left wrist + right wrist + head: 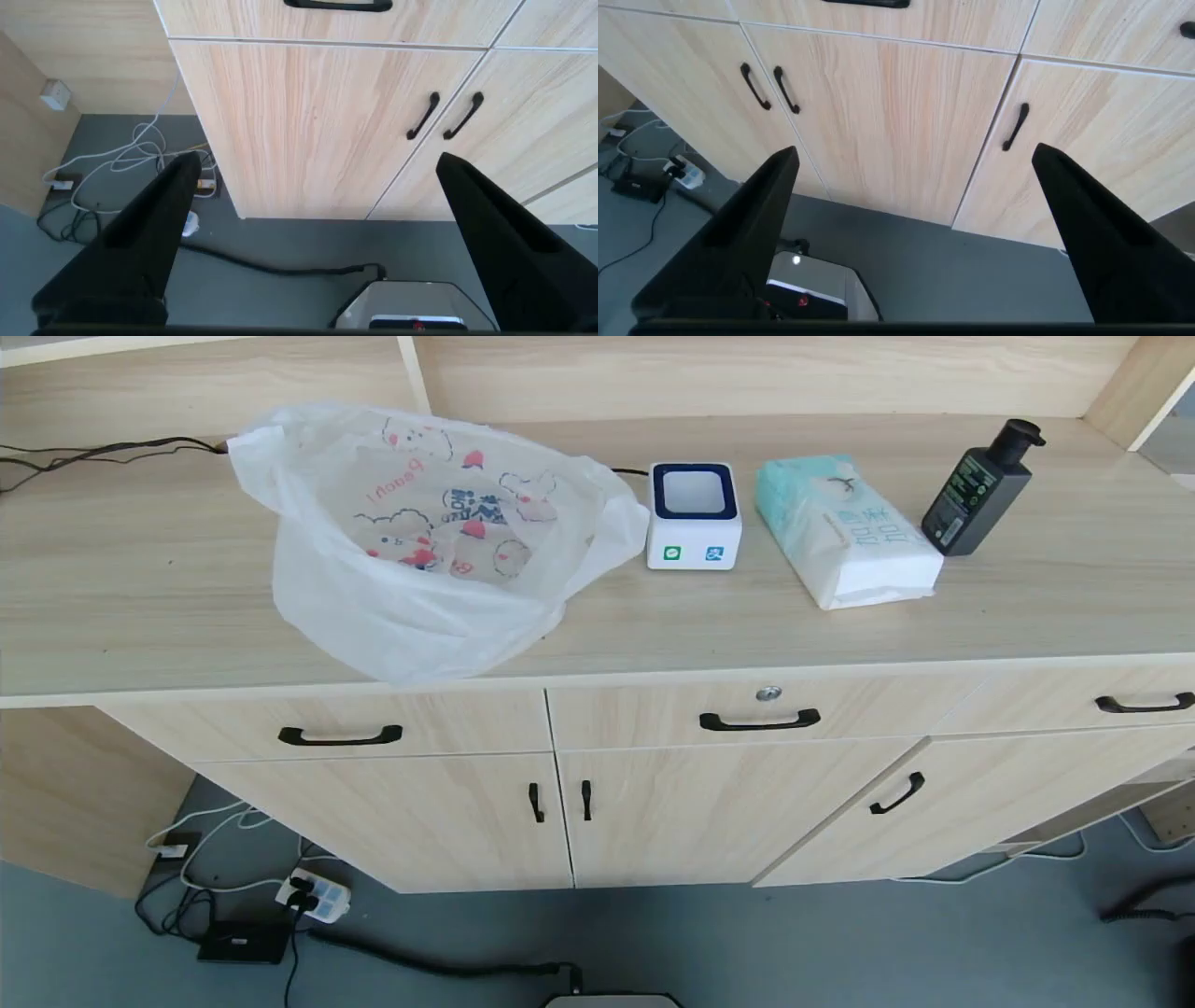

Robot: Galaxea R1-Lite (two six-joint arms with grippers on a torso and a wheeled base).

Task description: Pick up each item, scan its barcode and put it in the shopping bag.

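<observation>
A soft, rectangular tissue pack (845,532) in white-and-mint wrap lies on the pale wood-grain counter (140,597), between a boxy white scanner (694,515) and an upright black pump bottle (976,495). Left of the scanner slumps the thin, crinkled, translucent shopping bag (420,541), its mouth gaping; I cannot tell what it holds. The left gripper (315,168) and right gripper (915,159) hang before the cabinet doors (308,121), fingers spread, holding nothing.

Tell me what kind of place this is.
Probably a mock shop checkout: a wooden counter with drawers carries a small white scanner, an open plastic shopping bag beside it, and goods waiting, a tissue pack and a dark pump bottle.
</observation>
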